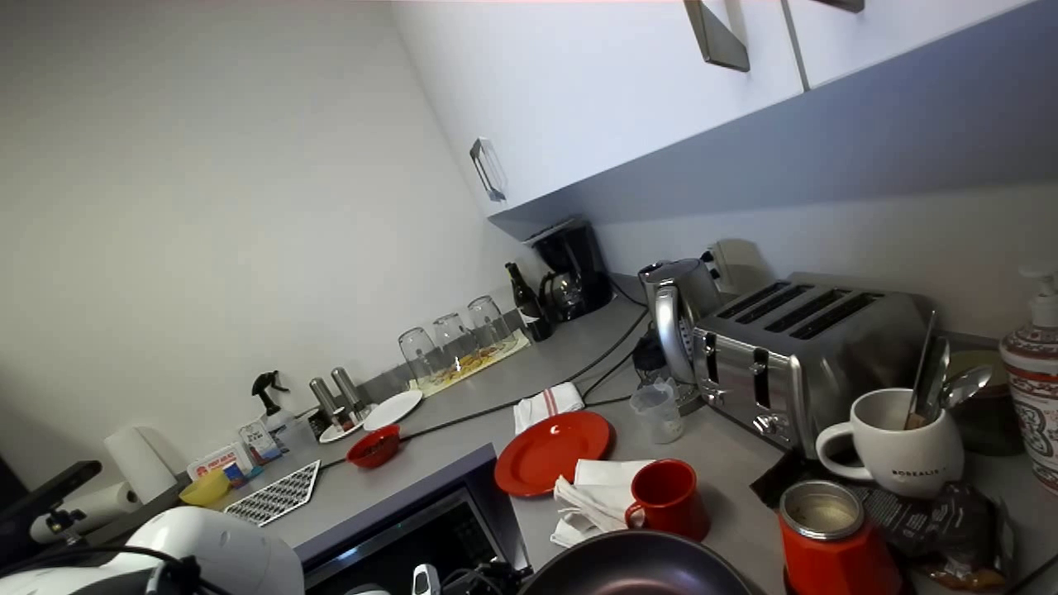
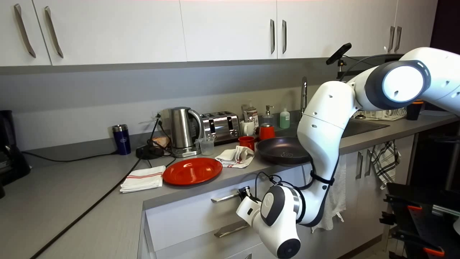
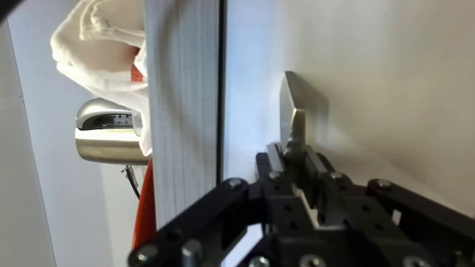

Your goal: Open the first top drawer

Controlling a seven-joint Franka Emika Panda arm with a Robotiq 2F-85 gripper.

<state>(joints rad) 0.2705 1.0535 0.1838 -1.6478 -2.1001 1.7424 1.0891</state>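
Top drawer point(image 2: 190, 217) looks closed, six o'clock from the red plate point(image 2: 193, 171).
Gripper point(image 3: 295, 154) jaws pinch its handle point(image 3: 291, 100); a skewed pull could slip them off.

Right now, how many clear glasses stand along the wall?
3, in an exterior view: leftmost glass, middle glass, and rightmost glass beside the dark bottle. Others may be hidden.
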